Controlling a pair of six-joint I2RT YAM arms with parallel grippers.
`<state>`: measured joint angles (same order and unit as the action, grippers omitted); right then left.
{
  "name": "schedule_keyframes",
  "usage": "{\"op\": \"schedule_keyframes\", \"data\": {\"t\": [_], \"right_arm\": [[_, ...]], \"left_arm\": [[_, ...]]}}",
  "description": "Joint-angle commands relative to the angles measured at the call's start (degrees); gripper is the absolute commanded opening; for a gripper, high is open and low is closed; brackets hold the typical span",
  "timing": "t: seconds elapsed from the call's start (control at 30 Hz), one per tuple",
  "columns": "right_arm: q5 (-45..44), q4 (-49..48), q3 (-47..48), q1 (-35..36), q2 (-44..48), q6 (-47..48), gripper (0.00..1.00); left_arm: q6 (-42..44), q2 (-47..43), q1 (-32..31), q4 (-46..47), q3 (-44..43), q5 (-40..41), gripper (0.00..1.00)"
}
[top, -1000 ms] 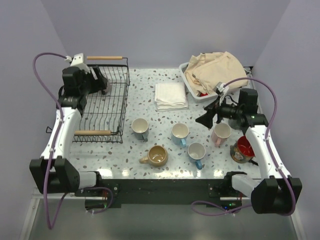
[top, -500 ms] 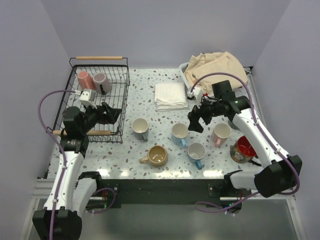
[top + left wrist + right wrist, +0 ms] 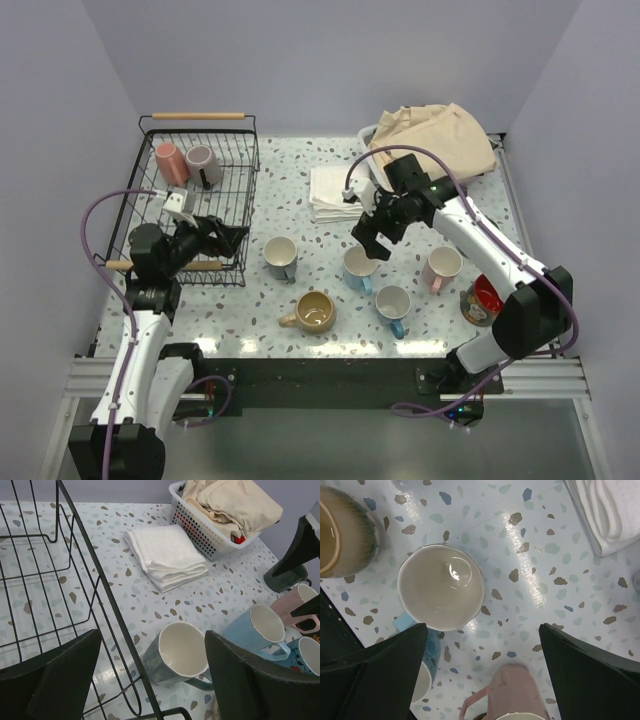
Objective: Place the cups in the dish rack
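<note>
The black wire dish rack (image 3: 160, 205) stands at the left with a pink cup (image 3: 166, 158) and a mauve cup (image 3: 203, 163) at its far end. My left gripper (image 3: 228, 238) is open and empty at the rack's near right corner. The left wrist view shows this gripper (image 3: 152, 645) facing the grey-teal cup (image 3: 177, 655) past the rack wires (image 3: 85, 575). My right gripper (image 3: 368, 238) hangs open above the light blue cup (image 3: 358, 265). In the right wrist view this gripper (image 3: 482, 630) has the light blue cup (image 3: 441, 587) and pale pink cup (image 3: 515, 695) below it.
More cups stand on the speckled table: tan (image 3: 314, 312), white with a blue handle (image 3: 393, 305) and dark with a red inside (image 3: 485, 298). A folded white towel (image 3: 340, 192) and a white tub of beige cloth (image 3: 430, 140) sit at the back.
My left arm has drawn back out of the rack toward its near right corner, uncovering two cups inside. My right arm has swung left from the pale pink cup to above the light blue one.
</note>
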<state>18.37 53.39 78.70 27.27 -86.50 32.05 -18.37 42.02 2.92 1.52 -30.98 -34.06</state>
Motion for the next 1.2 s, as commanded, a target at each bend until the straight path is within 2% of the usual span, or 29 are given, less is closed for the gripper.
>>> {"op": "schedule_keyframes", "data": {"t": [0.0,0.27,0.5,0.53,0.63,0.67,0.73,0.77,0.87,0.9,1.0,1.17], "right_arm": [[-5.01,0.4,3.22,0.86,-2.17,0.47,0.98],[-5.63,-2.14,3.13,2.18,-7.71,-2.43,0.9],[-8.0,-4.08,3.83,4.55,-12.55,0.73,0.75],[-7.83,-3.82,4.01,4.64,-13.69,1.17,0.67],[-7.04,-3.81,4.54,4.81,-14.92,1.78,0.54],[-6.77,-4.08,4.45,4.81,-15.01,1.87,0.44],[-5.72,-4.25,4.1,4.99,-15.19,1.87,0.34],[-5.45,-4.52,4.01,4.9,-15.1,1.79,0.24],[-4.05,-5.04,3.74,4.9,-13.97,1.08,0.09],[-3.7,-4.96,4.09,4.99,-13.61,0.91,0.0],[-2.11,-4.61,6.11,4.82,-11.51,-0.14,0.0],[1.48,-3.38,11.21,4.2,-6.68,-3.48,0.0]], "left_arm": [[1.58,-2.03,-0.02,2.35,-0.22,1.19,0.9],[1.5,-2.38,-0.02,2.26,-0.13,1.1,0.9],[1.58,-3.44,-0.02,2.17,-0.13,1.46,0.9],[1.58,-3.44,-0.02,2.17,-0.04,1.46,0.9],[1.5,-3.44,-0.02,2.26,-0.04,1.19,0.9],[1.5,-3.52,-0.02,2.35,-0.13,1.11,0.9],[1.41,-3.78,-0.02,2.52,-0.04,0.84,0.9],[1.32,-3.7,-0.02,2.52,0.04,0.75,0.9],[1.23,-3.61,-0.02,2.79,0.04,0.4,0.9],[1.15,-3.52,-0.02,3.22,0.04,-0.29,0.9],[-0.96,-3.17,-0.11,5.24,0.83,-2.31,0.9],[-10.62,-3.17,-0.19,4.2,-2.5,-4.25,0.9]]}}
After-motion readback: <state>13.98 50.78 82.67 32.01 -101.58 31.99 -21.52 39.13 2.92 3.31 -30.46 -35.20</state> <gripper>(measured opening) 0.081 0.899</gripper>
